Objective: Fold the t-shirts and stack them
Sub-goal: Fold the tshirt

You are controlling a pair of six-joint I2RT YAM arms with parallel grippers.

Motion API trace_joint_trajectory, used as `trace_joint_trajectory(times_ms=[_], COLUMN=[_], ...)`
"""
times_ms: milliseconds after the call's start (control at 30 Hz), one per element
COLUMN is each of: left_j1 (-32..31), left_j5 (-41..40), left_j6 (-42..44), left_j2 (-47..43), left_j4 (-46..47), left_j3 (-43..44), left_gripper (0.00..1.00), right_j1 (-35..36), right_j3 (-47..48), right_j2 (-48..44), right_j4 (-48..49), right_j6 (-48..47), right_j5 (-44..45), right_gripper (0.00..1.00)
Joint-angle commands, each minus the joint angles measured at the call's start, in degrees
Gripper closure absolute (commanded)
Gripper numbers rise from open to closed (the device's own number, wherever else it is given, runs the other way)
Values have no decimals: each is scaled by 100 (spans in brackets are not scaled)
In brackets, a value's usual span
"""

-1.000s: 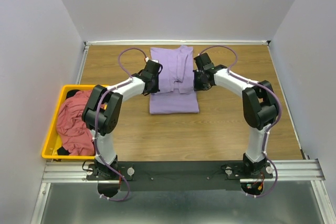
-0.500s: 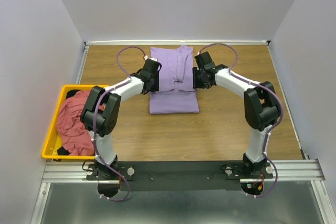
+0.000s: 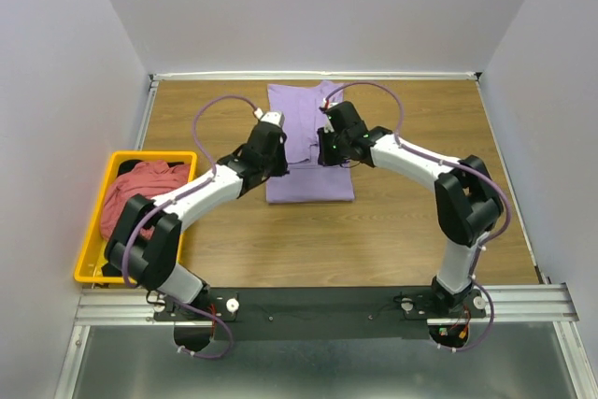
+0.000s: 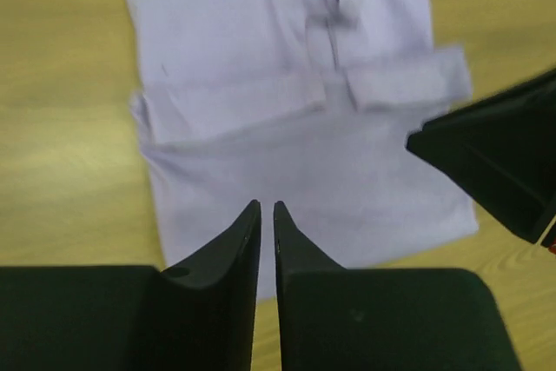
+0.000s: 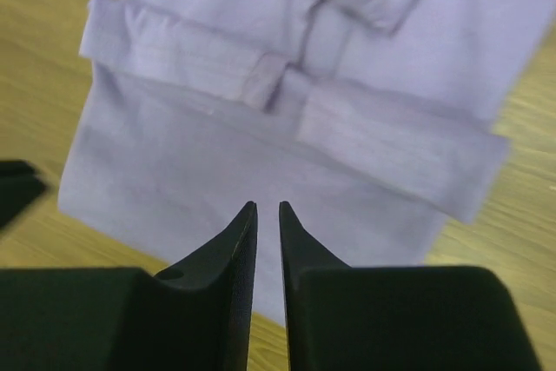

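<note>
The lavender-purple t-shirt (image 3: 308,151) lies flat at the back middle of the table, folded, with its far part doubled over the near part. It fills the left wrist view (image 4: 287,119) and the right wrist view (image 5: 287,119). My left gripper (image 3: 266,158) hovers over the shirt's left side, jaws closed and empty (image 4: 267,208). My right gripper (image 3: 329,149) hovers over its right side, jaws closed and empty (image 5: 268,206). The dusty red-pink t-shirt (image 3: 135,198) lies crumpled in the bin, with a bit of dark cloth (image 3: 110,270) under it.
The yellow plastic bin (image 3: 93,235) sits at the table's left edge beside the left arm. The right gripper's body shows at the right of the left wrist view (image 4: 499,162). White walls enclose the table on three sides.
Both grippers have risen from the shirt's side edges, and the right one has moved inward over it. The left arm has swung out over the bin, covering part of the red-pink shirt.
</note>
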Motion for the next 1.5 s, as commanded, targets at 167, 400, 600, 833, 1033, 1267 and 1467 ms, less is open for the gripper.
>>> trace_joint_trajectory(times_ms=[167,400,600,833,1033,1267,1467], left_j1=[-229,-299,-326,-334,-220,307,764], left_j5=[709,709,709,560,454,700,964], left_j6=[-500,-570,-526,-438,-219,167,501], left_j2=[798,982,833,552,481,1490,2877], left_j4=[890,882,802,575,477,416,136], left_j3=[-845,-1179,-1390,-1276,-538,402,1702], left_gripper=[91,91,91,91,87,88,89], right_j1=[149,123,-351,-536,-537,-607,-659], right_j3=[-42,371,1399,2183,1271,40,-550], right_j2=[856,1436,1955,1703,761,-179,-558], right_j4=[694,702,667,632,632,781,861], right_j6=[101,-170,-540,-664,-409,-198,-93], right_j5=[-702,-160,430,529,169,-227,-316], right_gripper=[83,84,83,81,80,80,80])
